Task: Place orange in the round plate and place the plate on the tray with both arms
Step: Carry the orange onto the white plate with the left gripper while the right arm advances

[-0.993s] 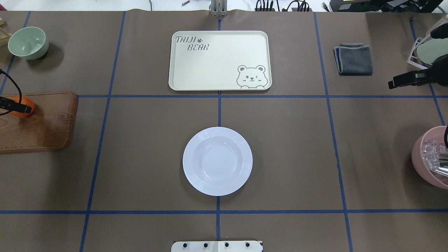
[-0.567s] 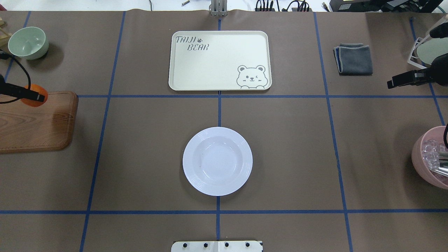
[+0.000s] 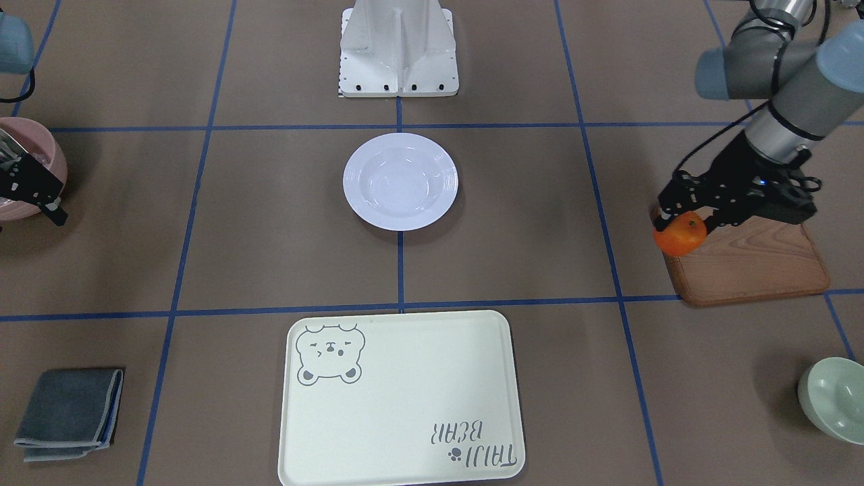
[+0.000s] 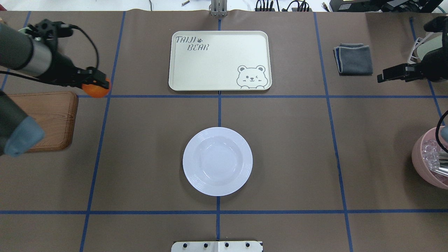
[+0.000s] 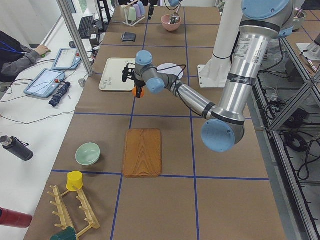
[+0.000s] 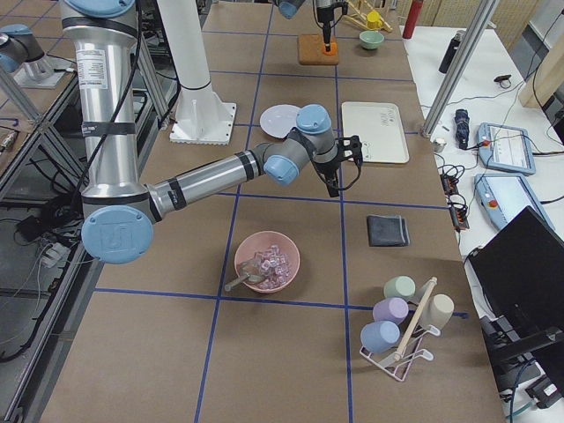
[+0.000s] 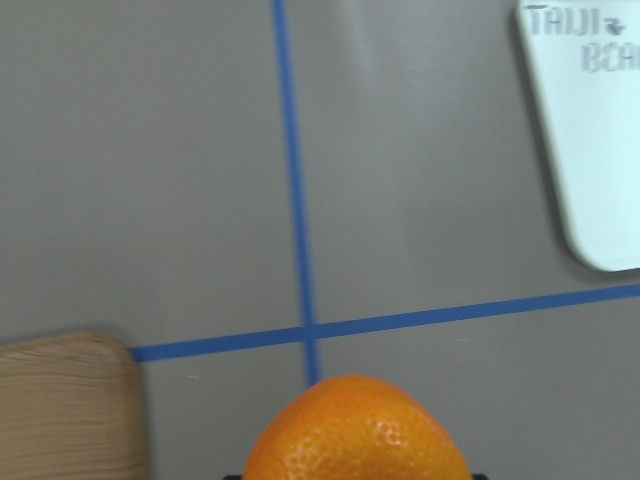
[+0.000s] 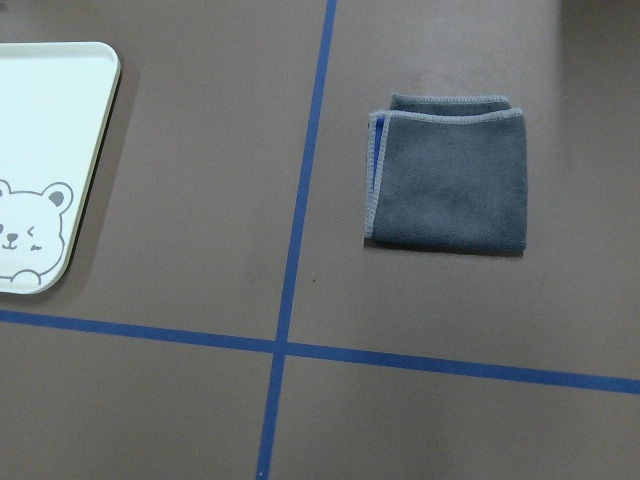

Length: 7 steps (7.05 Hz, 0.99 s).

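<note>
Brown paper-covered table [image 4: 280,140]. Your left gripper [image 4: 101,84] is clamped on the orange [image 4: 98,91], mid-carry. Next, bring it over the round plate [image 4: 217,161] and release.

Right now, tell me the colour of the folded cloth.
The folded cloth is dark grey with paler edging, clearest in the right wrist view.

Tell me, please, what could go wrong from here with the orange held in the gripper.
1. The left gripper seems to pinch only the top of the round orange, held in the air; it might slip before reaching the plate.
2. Released too high or off-centre, it could bounce or roll off the plate's rim.
</note>
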Each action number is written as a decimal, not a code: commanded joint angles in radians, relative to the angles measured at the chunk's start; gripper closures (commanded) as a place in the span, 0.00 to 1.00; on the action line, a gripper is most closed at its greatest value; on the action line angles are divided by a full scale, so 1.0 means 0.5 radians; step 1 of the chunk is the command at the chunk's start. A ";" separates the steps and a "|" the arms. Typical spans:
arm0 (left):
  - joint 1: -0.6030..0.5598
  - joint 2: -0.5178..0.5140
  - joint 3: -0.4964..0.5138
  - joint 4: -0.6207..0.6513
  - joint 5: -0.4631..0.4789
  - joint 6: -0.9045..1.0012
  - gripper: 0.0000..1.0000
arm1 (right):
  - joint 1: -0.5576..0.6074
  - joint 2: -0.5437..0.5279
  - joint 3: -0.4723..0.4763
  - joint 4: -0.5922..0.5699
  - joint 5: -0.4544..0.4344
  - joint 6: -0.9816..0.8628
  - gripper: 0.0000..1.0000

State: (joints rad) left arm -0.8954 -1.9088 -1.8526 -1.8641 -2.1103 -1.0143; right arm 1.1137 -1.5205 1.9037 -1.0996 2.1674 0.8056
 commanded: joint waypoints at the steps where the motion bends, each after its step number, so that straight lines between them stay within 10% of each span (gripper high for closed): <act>1: 0.411 -0.512 -0.016 0.603 0.362 -0.366 0.95 | -0.107 0.111 0.000 0.021 -0.070 0.290 0.00; 7: 1.115 -0.944 0.493 0.645 0.907 -0.846 0.91 | -0.463 0.323 0.003 0.027 -0.482 1.043 0.00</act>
State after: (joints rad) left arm -0.3837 -2.3740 -1.6238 -1.5396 -1.6753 -1.4149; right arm 0.8938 -1.3646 1.9046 -1.0861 1.9361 1.3145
